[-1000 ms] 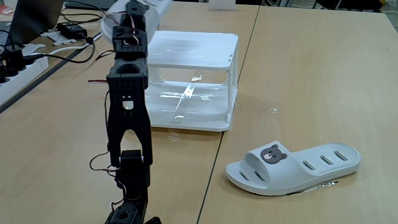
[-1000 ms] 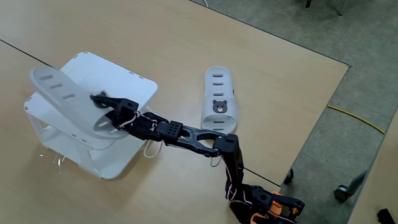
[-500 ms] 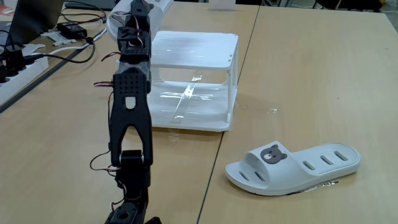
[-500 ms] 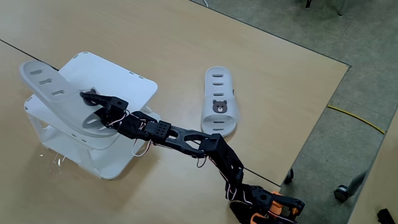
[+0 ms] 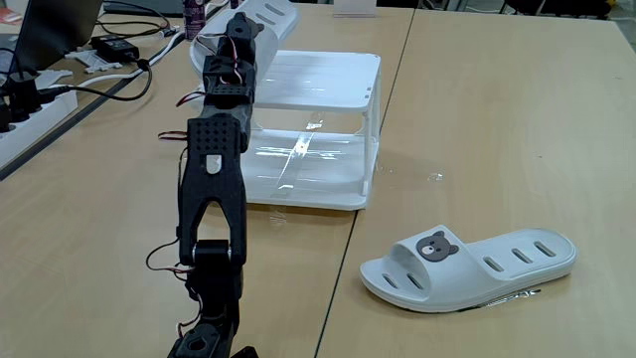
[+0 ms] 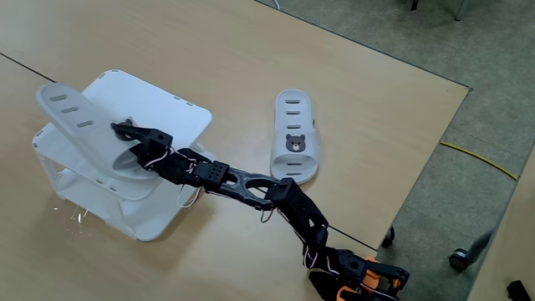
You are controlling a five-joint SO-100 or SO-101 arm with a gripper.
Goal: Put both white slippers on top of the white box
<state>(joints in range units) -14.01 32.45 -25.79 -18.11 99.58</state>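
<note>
My pincer [image 6: 125,136] is clamped on one white slipper [image 6: 79,125], gripping it at the strap end and holding it over the flat top of the white box [image 6: 180,117]. In a fixed view from above, the held slipper's long axis runs away from my pincer toward the upper left of the picture, its sole with three oval vent slots tipped up and its far end raised past the box's far corner. Whether its near end touches the top I cannot tell. In a fixed view from table level, the same slipper [image 5: 263,14] juts up behind my wrist, over the box's top.

The box stands directly below my pincer, a two-tier rack; its lower shelf [image 5: 308,169] holds nothing but reflections, and the flat top carries only what I hold above it.

Back along my arm [image 6: 251,186] and off to its side, well apart from the pincer, the second white slipper [image 6: 294,135] lies flat on the wooden table [image 6: 351,92], bear badge up, long axis pointing away from my base, slots at the far end. Nothing lies between it and the box.

Beyond the box on the other side, cables [image 5: 89,89] and a power strip [image 5: 25,109] sit at the table's edge.
</note>
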